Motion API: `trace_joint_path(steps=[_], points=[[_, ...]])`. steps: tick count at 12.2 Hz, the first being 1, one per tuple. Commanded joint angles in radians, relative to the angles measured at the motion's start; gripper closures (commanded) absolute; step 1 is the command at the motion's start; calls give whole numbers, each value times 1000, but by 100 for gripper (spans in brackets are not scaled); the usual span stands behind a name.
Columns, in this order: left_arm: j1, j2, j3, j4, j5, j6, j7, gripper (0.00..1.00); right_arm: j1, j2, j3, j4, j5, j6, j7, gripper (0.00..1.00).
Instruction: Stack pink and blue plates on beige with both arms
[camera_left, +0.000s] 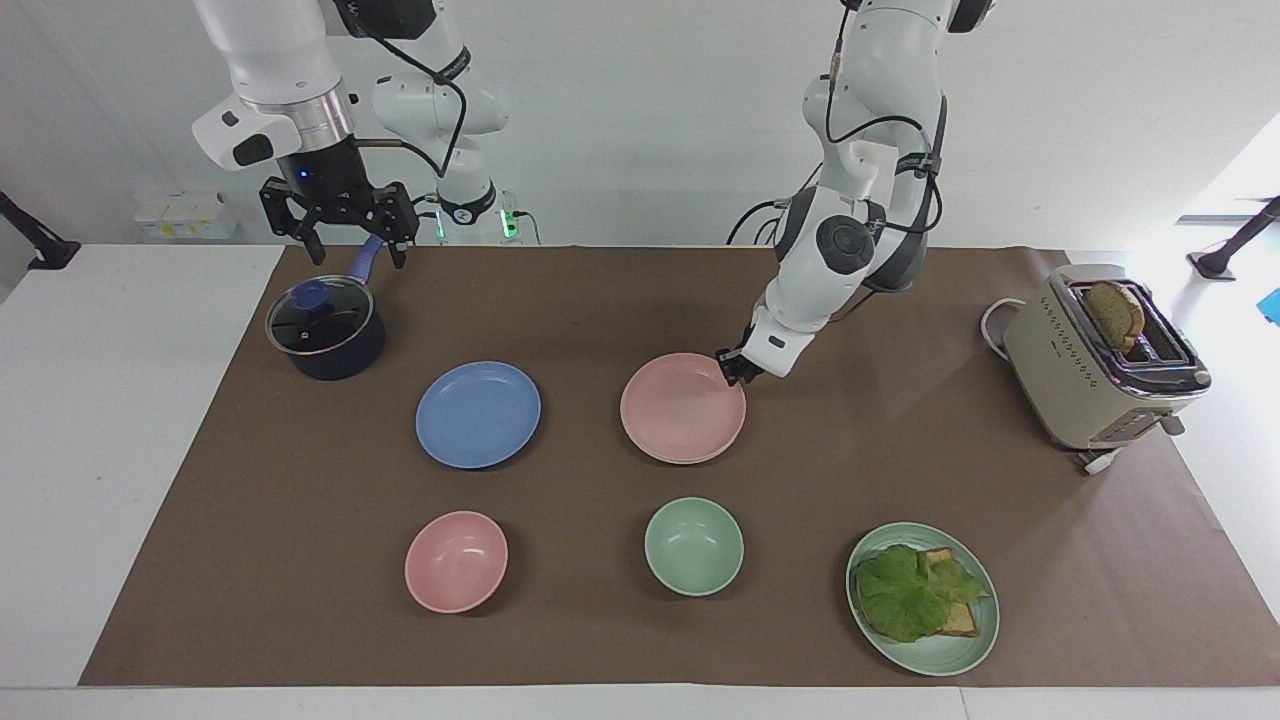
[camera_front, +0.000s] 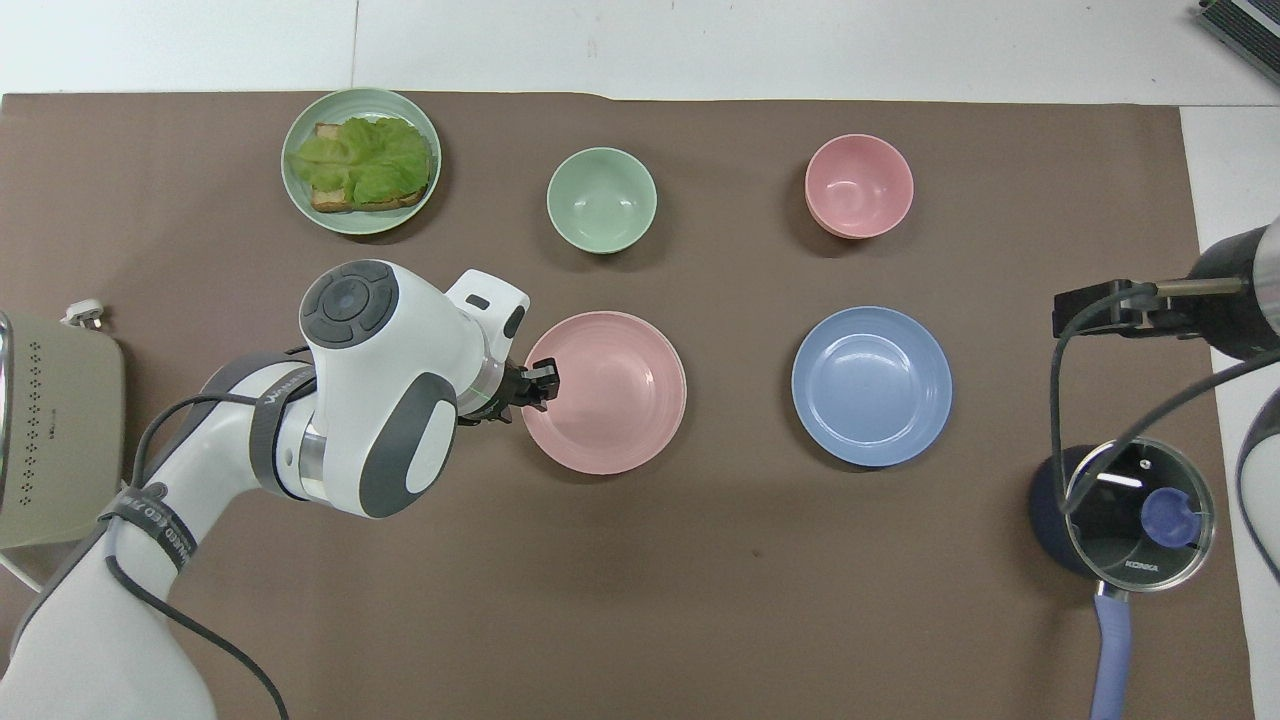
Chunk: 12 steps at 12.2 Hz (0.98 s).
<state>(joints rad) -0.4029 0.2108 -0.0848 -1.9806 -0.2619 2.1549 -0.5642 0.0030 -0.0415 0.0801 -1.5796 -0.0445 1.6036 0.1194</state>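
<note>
Of the beige plate I see nothing sure. Under the pink plate (camera_left: 683, 408) a thin second rim shows at 6 o'clock in the facing view, too slight to tell its colour. My left gripper (camera_left: 737, 367) sits at that plate's 1 o'clock rim, its fingertips too small to tell whether they clasp it. In the overhead view my own left arm (camera_front: 370, 400) covers the mat at the plate's 9 o'clock. There the toaster (camera_front: 55, 440) is cut at the picture's 9 o'clock edge and the pot's handle (camera_front: 1112, 650) at its 5 o'clock edge. My right gripper (camera_left: 337, 238) hides part of that handle in the facing view.
</note>
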Motion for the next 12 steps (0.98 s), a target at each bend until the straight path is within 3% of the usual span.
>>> trace_joint_path(steps=[1, 3, 4, 7, 10, 12], points=[[51, -25, 11, 11, -8, -46, 44, 0, 2, -17, -8, -16, 18, -13, -3, 0], [142, -37, 17, 69, 41, -159, 137, 0, 2, -17, -7, -16, 18, -13, -1, 0], [185, -41, 16, 104, 121, -221, 191, 0, 2, -17, -8, -16, 18, -14, -1, 0], [278, -82, 17, 137, 242, -287, 315, 0, 2, -17, -7, -16, 18, -13, -1, 0], [322, -180, 19, 157, 254, -293, 455, 0, 2, -17, -7, -16, 18, -13, -1, 0], [331, -205, 28, 244, 254, -406, 583, 0, 2, -17, -7, -16, 18, -13, 0, 0]])
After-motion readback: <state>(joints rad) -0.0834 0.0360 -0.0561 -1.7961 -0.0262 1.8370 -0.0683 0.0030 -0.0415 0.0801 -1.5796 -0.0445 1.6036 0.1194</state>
